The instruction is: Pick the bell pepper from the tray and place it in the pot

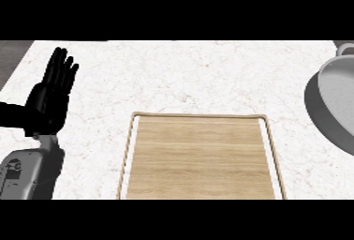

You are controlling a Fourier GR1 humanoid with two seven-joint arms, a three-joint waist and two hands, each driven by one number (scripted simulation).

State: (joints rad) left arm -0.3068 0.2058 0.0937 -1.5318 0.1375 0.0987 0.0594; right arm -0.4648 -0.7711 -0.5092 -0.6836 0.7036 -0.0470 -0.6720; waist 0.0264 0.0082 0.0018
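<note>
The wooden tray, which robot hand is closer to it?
Left. The left hand rests open, fingers up, just left of the tray. The right hand does not show in this view, so I can't say where it is.

White marble counter with faint reddish veins fills the view, evenly lit; a dark grey strip borders its upper left corner.

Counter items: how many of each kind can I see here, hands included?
Wooden tray: 1
Grey pot, partly cut off at the right edge: 1
Black hand, the left, open with fingers up: 1
Bell pepper: 0 in view
Total: 3
</note>
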